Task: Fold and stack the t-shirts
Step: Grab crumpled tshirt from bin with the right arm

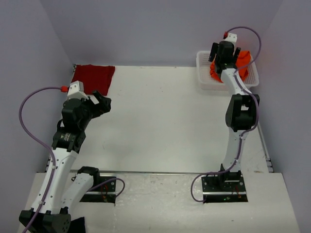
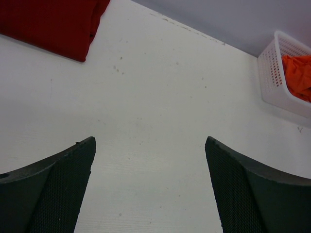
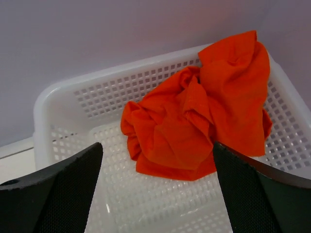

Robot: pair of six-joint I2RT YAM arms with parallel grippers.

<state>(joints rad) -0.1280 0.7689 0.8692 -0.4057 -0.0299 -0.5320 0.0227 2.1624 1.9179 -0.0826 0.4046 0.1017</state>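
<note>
The crimson t-shirt [image 1: 93, 77] lies folded flat at the table's far left corner; its edge shows in the left wrist view [image 2: 53, 24]. The orange t-shirt [image 1: 243, 62] is crumpled inside the white mesh basket [image 1: 204, 77] at the far right; in the right wrist view it [image 3: 194, 116] lies heaped right of the basket's centre and rises above its back rim. My right gripper [image 3: 156, 148] is open and empty, hovering over the basket just short of the orange shirt. My left gripper [image 2: 149, 141] is open and empty above bare table, near the crimson shirt.
The basket with the orange shirt also shows at the right edge of the left wrist view [image 2: 277, 73]. Grey walls close in the table at the back and sides. A small black cloth [image 1: 77, 225] lies by the left arm's base.
</note>
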